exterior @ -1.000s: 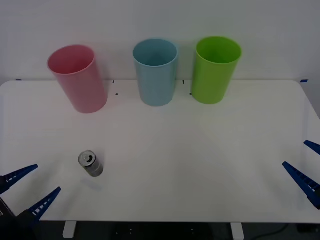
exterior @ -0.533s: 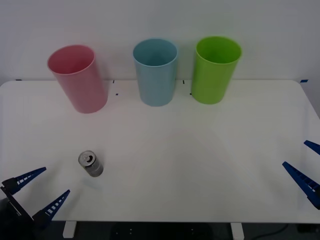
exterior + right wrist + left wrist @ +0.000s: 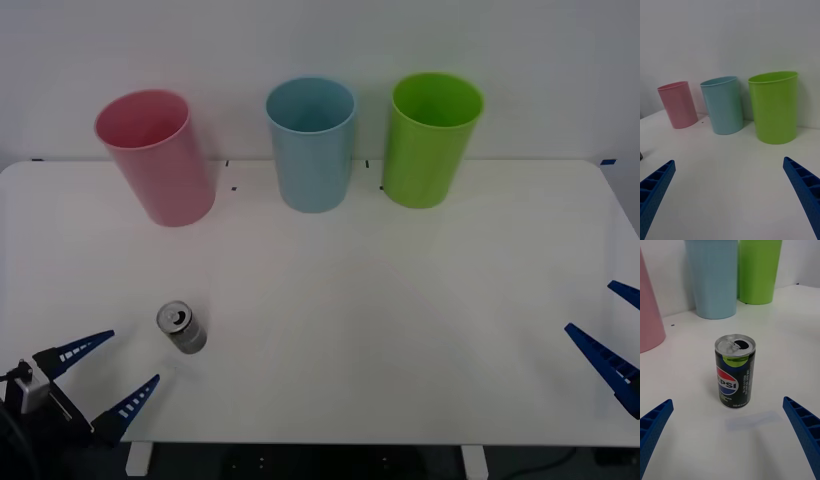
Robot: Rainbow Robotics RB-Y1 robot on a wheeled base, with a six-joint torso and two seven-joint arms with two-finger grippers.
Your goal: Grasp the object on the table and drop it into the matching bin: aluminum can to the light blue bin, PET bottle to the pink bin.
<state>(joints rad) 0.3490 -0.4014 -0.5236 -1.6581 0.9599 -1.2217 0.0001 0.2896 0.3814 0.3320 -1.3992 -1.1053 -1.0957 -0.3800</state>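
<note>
With the small can standing upright on the bench just ahead of the spread left pincer, it should probably slide straight in, fingers either side, then squeeze gently.

Left end effector spread open, right end effector open, parked
</note>
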